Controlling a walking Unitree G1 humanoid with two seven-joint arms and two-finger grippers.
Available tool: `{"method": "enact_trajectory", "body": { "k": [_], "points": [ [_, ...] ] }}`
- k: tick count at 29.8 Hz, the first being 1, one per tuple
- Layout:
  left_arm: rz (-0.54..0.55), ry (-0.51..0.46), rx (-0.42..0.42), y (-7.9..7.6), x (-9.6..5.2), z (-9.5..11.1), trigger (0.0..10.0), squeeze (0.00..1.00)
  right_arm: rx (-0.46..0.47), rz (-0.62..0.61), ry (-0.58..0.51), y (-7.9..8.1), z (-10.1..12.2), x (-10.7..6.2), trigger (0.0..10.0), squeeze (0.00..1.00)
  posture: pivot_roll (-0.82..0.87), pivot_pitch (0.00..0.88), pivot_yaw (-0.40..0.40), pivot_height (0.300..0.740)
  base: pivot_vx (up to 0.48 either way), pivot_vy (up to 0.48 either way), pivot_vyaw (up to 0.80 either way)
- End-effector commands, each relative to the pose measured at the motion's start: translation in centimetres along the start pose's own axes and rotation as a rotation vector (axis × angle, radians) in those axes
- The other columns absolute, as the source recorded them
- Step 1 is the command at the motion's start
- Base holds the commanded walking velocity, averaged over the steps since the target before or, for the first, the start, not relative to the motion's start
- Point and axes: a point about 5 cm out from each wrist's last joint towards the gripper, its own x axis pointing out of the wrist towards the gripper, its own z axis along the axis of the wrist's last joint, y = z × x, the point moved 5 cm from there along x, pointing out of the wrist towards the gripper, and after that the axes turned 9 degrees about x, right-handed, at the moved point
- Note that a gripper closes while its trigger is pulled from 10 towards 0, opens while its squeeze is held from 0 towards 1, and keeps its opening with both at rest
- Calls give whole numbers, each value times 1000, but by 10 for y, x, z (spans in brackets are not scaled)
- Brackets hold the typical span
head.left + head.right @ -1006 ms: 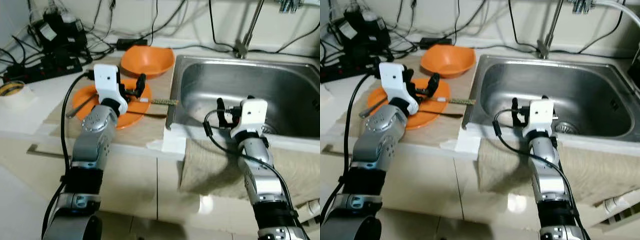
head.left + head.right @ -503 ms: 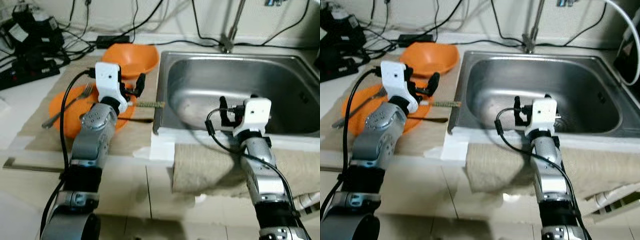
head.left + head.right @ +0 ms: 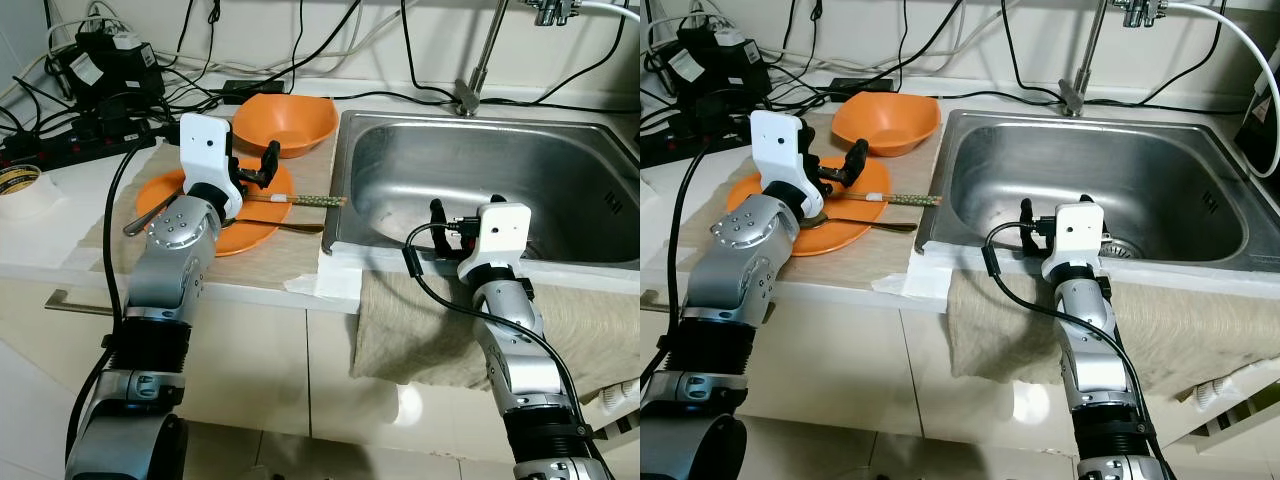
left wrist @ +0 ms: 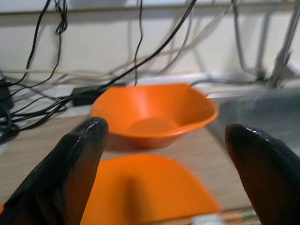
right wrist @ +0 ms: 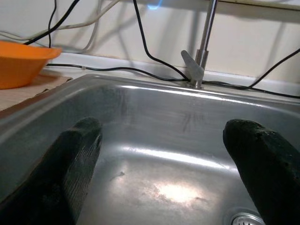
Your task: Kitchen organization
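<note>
- Left eye view has the steel sink [image 3: 560, 165] as its biggest thing and the landmark here; against the pictures from a second and half a second ago the whole scene has slid and tilted, so the head camera moved, while the dishes keep their places beside the sink.
- That suggests the robot has been squaring itself to the counter, not handling anything; the organizing looks barely begun, with every dish still out.
- Left of the sink lies the orange plate [image 3: 170, 195], with chopsticks [image 3: 300, 201] across its sink-side edge, handle ends pointing at the sink rim, and a fork [image 3: 150, 212] on its far side.
- Behind the plate, near the sink's back corner, sits the orange bowl [image 3: 285, 121].
- The left gripper [image 3: 258, 175] hovers above the plate's sink-side half, fingers spread and empty; its wrist view looks past them to the bowl, which is ahead and apart from the fingertips, while the chopsticks lie just below.
- The right gripper [image 3: 1032, 228] rests at the sink's front rim, above the towel [image 3: 1200, 330], fingers spread wide and holding nothing, facing the basin and the faucet [image 5: 200, 56].
</note>
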Motion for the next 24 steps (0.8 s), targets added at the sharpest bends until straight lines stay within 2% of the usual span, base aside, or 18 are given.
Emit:
{"method": "enact_trajectory", "body": {
  "k": [1,6,7,9,10,11,14,20,24],
  "points": [
    [13,11,26,9,2,4,10000,0,1,6,16,1,-3,0,10000,0,-5,0,22,732,0,0,0],
    [34,54,74,27,0,0,10000,0,-1,10,16,1,-2,1,10000,0,1,0,19,732,0,0,0],
    [47,63,91,35,-1,1,10000,0,-2,11,17,0,-3,1,10000,0,3,0,17,732,0,0,0],
    [53,65,99,38,-2,2,10000,0,-3,12,18,0,-3,1,10000,0,3,0,17,732,0,0,0],
    [67,80,113,51,-4,4,10000,0,-3,16,22,1,-4,1,10000,0,11,0,13,732,0,0,0],
    [67,80,113,51,-4,4,10000,0,-3,16,22,1,-4,1,10000,0,11,0,13,732,0,0,0],
    [76,133,127,66,-8,1,10000,0,-2,28,27,4,-5,2,10000,0,19,0,8,732,0,0,0],
    [85,189,109,78,-10,-2,10000,0,-1,38,31,6,-6,3,10000,0,24,0,5,732,0,0,0],
    [75,218,79,79,-10,-4,10000,0,0,41,33,7,-6,3,10000,0,26,0,2,732,0,0,0]
  ]
}}
